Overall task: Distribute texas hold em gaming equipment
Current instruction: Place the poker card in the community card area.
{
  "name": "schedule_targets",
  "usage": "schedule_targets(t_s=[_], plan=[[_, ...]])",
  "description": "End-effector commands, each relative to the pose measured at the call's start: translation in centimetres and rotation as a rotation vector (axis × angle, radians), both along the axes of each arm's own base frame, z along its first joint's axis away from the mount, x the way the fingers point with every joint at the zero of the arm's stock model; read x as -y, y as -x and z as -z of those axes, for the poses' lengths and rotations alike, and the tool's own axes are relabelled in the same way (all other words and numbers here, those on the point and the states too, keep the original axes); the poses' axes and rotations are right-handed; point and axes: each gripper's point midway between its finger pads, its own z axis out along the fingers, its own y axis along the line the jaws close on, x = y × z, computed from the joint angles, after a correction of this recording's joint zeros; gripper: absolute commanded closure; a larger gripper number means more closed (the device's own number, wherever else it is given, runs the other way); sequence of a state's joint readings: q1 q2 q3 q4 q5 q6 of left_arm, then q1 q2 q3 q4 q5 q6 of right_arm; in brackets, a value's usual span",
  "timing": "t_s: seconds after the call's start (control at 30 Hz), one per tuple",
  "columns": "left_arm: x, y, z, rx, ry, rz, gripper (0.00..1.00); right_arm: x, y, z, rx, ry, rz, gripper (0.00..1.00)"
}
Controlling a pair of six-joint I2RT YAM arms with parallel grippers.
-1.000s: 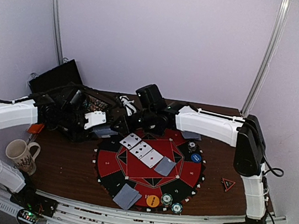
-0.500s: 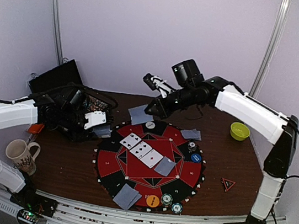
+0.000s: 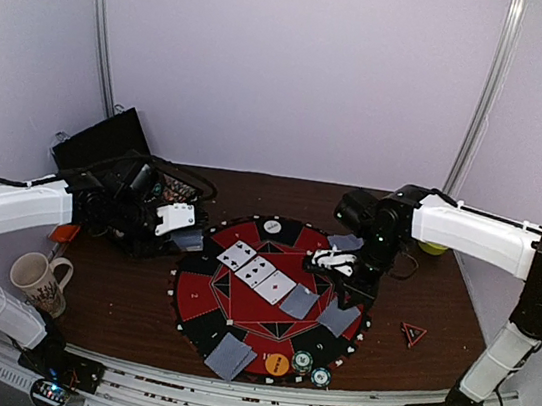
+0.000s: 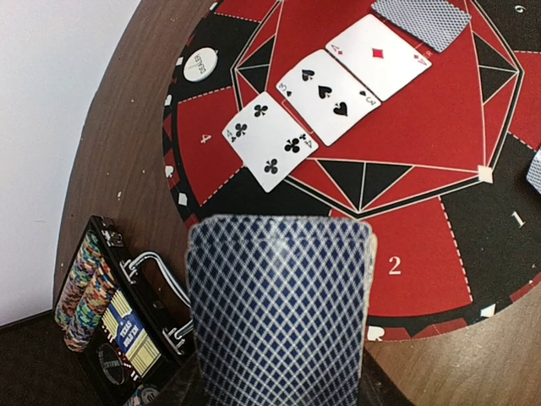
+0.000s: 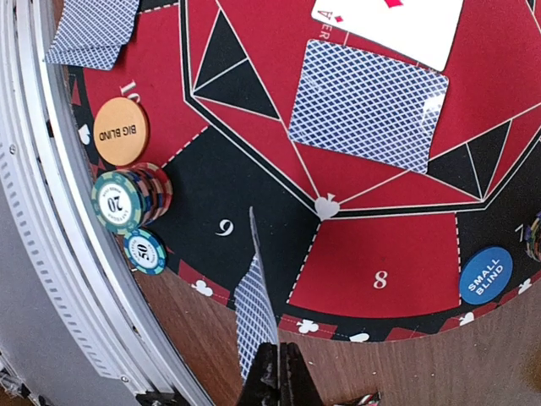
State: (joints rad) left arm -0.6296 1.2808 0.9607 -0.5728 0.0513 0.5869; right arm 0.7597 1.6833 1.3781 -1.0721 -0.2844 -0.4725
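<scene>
Right gripper (image 5: pixel 275 368), clamped on two cards (image 5: pixel 254 315) held edge-up, hangs over the mat's (image 5: pixel 372 254) near-right rim, between sectors eight and nine.

Cameras: one fixed overhead, two wrist-mounted.
Top external: high behind, looking down over the whole table (image 3: pixel 126 299). Left wrist: close, down past the deck (image 4: pixel 279 317) in its jaws onto the mat (image 4: pixel 423 152). Right wrist: closer, mat rim beyond the cards (image 5: pixel 254 326) in its jaws. Shared: the diamond ace (image 5: pixel 389 21).
</scene>
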Motion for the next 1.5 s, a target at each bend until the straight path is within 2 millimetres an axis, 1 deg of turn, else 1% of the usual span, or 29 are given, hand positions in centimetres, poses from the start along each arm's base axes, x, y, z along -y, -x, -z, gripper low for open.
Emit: schedule_targets(t_s=[0.0,0.1,0.2,0.27,0.4,0.57,0.9,1.07,1.23,1.37,1.47], plan=[[1.3,-0.7,-1.8,0.047,0.061,0.027,0.53,1.0,-0.5,1.9,-0.009,0.082,-0.086,1.00],[1.3,-0.6,-1.6,0.039,0.062,0.023,0.53,0.0,-1.6,2.9,-0.016,0.072,-0.109,1.00],[1.2,-0.5,-1.6,0.039,0.062,0.020,0.53,-0.8,-2.1,3.2,-0.051,0.029,-0.137,1.00],[1.2,-0.6,-1.7,0.043,0.062,0.019,0.53,-0.8,-2.5,3.7,-0.065,0.039,-0.139,1.00],[1.2,-0.6,-1.5,0.040,0.058,0.018,0.53,-0.1,-3.7,5.6,-0.062,0.096,-0.119,1.00],[1.2,-0.7,-1.5,0.038,0.055,0.016,0.53,-0.4,-4.5,6.9,-0.074,0.102,-0.101,1.00],[1.4,-0.9,-1.6,0.039,0.057,0.014,0.53,-0.4,-5.9,7.9,-0.054,0.115,-0.106,1.00],[1.3,-0.9,-1.5,0.038,0.056,0.013,0.53,0.4,-6.8,8.8,-0.059,0.130,-0.062,1.00],[1.2,-0.9,-1.8,0.045,0.059,0.011,0.53,0.4,-6.7,9.4,-0.083,0.128,-0.039,1.00],[1.3,-0.7,-1.6,0.036,0.061,0.012,0.53,0.4,-7.0,9.5,-0.101,0.112,0.006,1.00],[1.4,-0.5,-1.5,0.021,0.074,0.015,0.53,0.2,-6.9,9.6,-0.130,0.092,0.038,1.00]])
